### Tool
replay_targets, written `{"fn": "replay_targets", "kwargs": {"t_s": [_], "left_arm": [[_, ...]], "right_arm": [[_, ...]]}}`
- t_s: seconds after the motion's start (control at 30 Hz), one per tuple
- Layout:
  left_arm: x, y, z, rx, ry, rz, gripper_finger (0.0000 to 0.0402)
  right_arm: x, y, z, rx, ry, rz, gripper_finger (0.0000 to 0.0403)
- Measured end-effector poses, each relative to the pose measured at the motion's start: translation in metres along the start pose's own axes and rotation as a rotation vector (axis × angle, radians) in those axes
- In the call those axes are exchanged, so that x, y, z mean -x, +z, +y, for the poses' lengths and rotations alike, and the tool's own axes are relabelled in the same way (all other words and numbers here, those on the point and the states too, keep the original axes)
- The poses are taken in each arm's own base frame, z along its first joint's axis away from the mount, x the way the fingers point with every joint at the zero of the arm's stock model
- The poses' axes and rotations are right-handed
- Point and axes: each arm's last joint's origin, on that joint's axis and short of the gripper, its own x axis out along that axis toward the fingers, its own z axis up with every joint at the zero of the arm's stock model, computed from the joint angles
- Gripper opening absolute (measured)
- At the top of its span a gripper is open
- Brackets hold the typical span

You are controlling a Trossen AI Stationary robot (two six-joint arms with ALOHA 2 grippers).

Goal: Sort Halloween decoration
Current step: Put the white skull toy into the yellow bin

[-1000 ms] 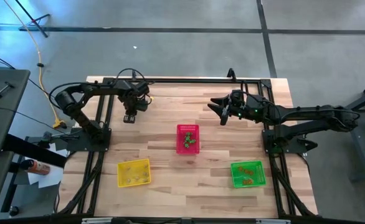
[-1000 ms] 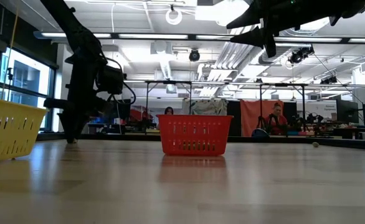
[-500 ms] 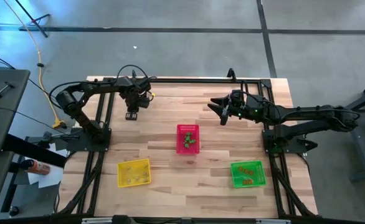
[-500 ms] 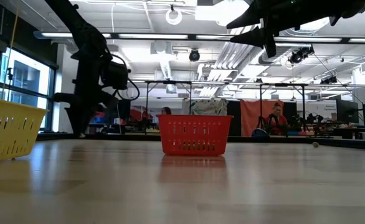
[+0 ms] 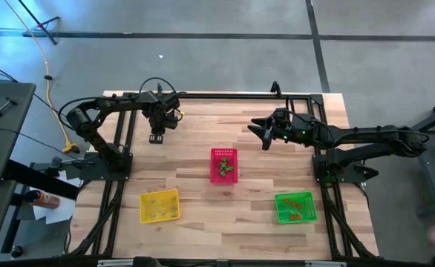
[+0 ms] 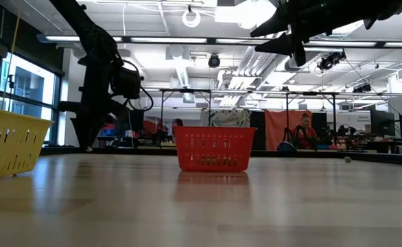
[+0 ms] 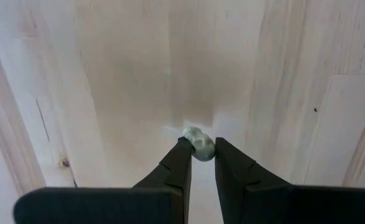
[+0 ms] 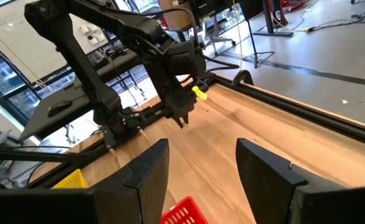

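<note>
My left gripper (image 5: pixel 157 138) hangs over the table's far left part, pointing down, shut on a tiny pale greenish decoration (image 7: pixel 198 144). In the low view it stands (image 6: pixel 86 145) just above the wood. My right gripper (image 5: pixel 260 134) hovers high over the far right part, open and holding nothing (image 8: pixel 201 168). Three mesh baskets rest on the table: a red one (image 5: pixel 223 165) holding green trinkets, a yellow one (image 5: pixel 159 205) holding yellowish ones, and a green one (image 5: pixel 295 207) holding orange ones. My left gripper pinches the little pale trinket's two sides (image 7: pixel 202 151) between its two fingertips (image 7: pixel 181 155), only at their free ends. The fingers come from above, pointing down. The trinket is lifted a little clear of the wooden table.
A small round thing (image 6: pixel 348 159) lies on the table toward its far right. Black frame rails (image 5: pixel 225 95) run along the far edge and the sides. Bare wood (image 5: pixel 195 126) lies between the two grippers and the red basket. People sit in the room behind (image 6: pixel 302 132).
My left gripper has risen a little from the table surface with the trinket between its fingertips, still pointing down. Over the last half second it has kept still.
</note>
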Motion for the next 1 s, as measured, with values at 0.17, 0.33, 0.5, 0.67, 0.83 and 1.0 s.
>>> {"fn": "replay_targets", "kwargs": {"t_s": [0.17,0.33,0.5,0.67,0.83,1.0], "left_arm": [[0.001,0.000,0.000,0.010,0.001,-0.003,0.0035],[0.008,-0.001,-0.001,0.019,0.021,-0.037,0.0035],[0.020,-0.001,-0.002,0.026,0.055,-0.115,0.0035],[0.035,-0.002,-0.004,0.044,0.074,-0.239,0.0035],[0.054,-0.002,-0.005,0.088,0.122,-0.381,0.0035],[0.075,-0.002,-0.008,0.144,0.133,-0.570,0.0035]], "right_arm": [[0.000,0.000,0.000,0.001,0.000,-0.001,0.0181],[0.000,0.000,0.000,0.003,0.000,-0.001,0.0181],[0.000,0.000,0.000,0.003,0.001,-0.001,0.0181],[0.000,0.000,0.000,0.003,0.001,-0.001,0.0181],[0.000,0.000,0.000,0.003,0.002,-0.003,0.0181],[0.000,0.000,0.000,0.002,0.001,-0.003,0.0181]]}}
